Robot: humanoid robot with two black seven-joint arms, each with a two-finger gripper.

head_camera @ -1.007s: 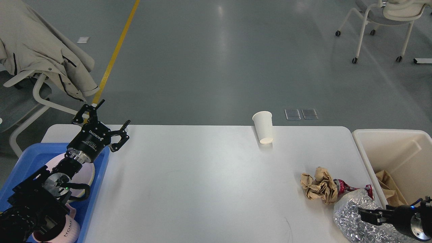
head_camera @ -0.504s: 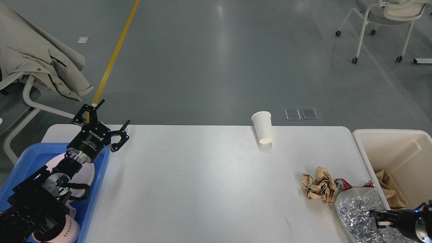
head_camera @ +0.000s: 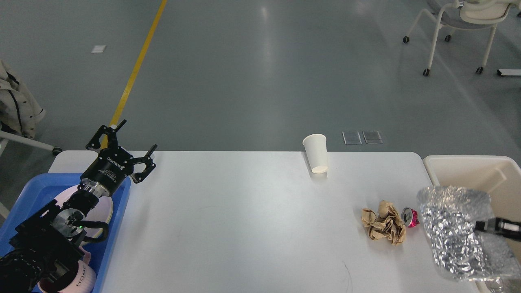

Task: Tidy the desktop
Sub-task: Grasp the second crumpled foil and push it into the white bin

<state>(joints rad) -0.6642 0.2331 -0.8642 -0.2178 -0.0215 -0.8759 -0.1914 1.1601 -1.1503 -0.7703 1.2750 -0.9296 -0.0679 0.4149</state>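
Clearing litter off the desktop (head_camera: 244, 215), the wide white top spanning the middle of the view: the right gripper (head_camera: 494, 224) is clamped on a crinkled silver foil bag (head_camera: 456, 228) and holding it up at the table's right end, just beside the cream bin (head_camera: 468, 167). The left gripper (head_camera: 124, 142) is hovering with fingers spread wide and empty above the blue tray (head_camera: 40, 185). Next move, as I judge it, is carrying the bag over the bin and releasing; crumpled brown paper (head_camera: 384, 223), a red can (head_camera: 410, 216) and a white paper cup (head_camera: 316, 153) are waiting.

My right gripper (head_camera: 486, 224) pinches a crinkled silver foil bag (head_camera: 452, 228) at the cream bin (head_camera: 468, 169). My left gripper (head_camera: 122, 148) hangs spread above the desktop (head_camera: 244, 228)
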